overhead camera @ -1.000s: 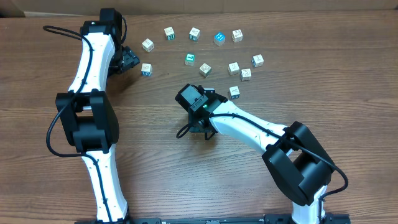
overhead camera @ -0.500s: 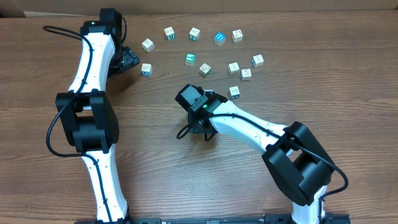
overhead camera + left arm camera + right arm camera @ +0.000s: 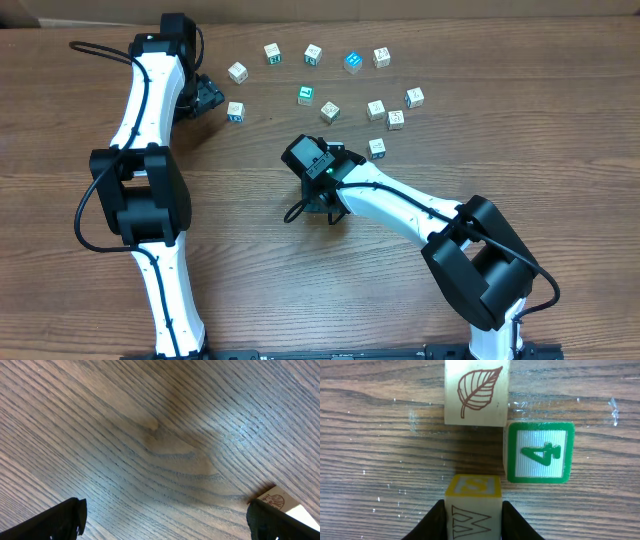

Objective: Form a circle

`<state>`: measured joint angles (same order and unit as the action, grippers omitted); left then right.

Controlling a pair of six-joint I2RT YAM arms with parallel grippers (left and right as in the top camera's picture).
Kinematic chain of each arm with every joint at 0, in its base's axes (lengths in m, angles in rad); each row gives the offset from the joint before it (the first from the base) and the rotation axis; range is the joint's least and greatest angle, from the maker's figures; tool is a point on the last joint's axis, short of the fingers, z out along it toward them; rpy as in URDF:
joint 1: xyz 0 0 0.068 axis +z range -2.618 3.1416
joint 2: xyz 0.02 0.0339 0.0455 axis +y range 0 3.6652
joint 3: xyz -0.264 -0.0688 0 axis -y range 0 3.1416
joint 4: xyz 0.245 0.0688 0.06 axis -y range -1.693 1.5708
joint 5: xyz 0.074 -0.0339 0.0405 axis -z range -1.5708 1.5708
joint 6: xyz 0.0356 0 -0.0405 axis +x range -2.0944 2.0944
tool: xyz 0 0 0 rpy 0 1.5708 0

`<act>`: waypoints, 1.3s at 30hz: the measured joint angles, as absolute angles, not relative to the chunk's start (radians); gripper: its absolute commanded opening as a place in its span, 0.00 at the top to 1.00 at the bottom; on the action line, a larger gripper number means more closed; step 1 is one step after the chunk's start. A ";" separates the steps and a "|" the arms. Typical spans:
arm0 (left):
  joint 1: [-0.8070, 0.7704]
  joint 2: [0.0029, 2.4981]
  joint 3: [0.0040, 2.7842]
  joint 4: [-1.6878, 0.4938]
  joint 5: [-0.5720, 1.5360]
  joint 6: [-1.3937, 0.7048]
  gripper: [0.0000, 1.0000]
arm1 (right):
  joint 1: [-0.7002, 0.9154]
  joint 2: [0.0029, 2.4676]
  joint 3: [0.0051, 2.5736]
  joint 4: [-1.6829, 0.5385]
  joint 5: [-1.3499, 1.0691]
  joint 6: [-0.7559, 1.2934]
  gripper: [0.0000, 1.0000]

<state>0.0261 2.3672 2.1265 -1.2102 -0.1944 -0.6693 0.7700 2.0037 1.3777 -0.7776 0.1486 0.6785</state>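
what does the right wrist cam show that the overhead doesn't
Right wrist only: a leaf block, a green 4 block, and a yellow-topped W block gripped by the right claw. Overhead only: the left arm, the right arm and the scattered small cubes. Both: the wooden table.

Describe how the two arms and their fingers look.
Both the left arm and right arm have smooth white tubular links joined by bulky black joint housings. Thin black cables run along them and loop out at the joints. A small green light glows at the right wrist. The fingers are matte black.
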 measured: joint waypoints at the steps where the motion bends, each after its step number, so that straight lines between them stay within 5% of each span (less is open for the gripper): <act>1: 0.026 2.367 2.127 -1.210 -0.194 -0.669 0.00 | 0.770 2.004 1.378 -0.777 0.149 0.678 0.60; 8: 0.026 2.367 2.127 -1.210 -0.194 -0.669 0.01 | 0.770 2.004 1.378 -0.778 0.154 0.676 0.54; 15: 0.026 2.367 2.127 -1.210 -0.194 -0.669 0.00 | 0.770 2.004 1.378 -0.797 0.154 0.681 0.73; 39: 0.026 2.367 2.127 -1.210 -0.194 -0.669 0.00 | 0.770 2.004 1.378 -0.782 0.154 0.680 0.71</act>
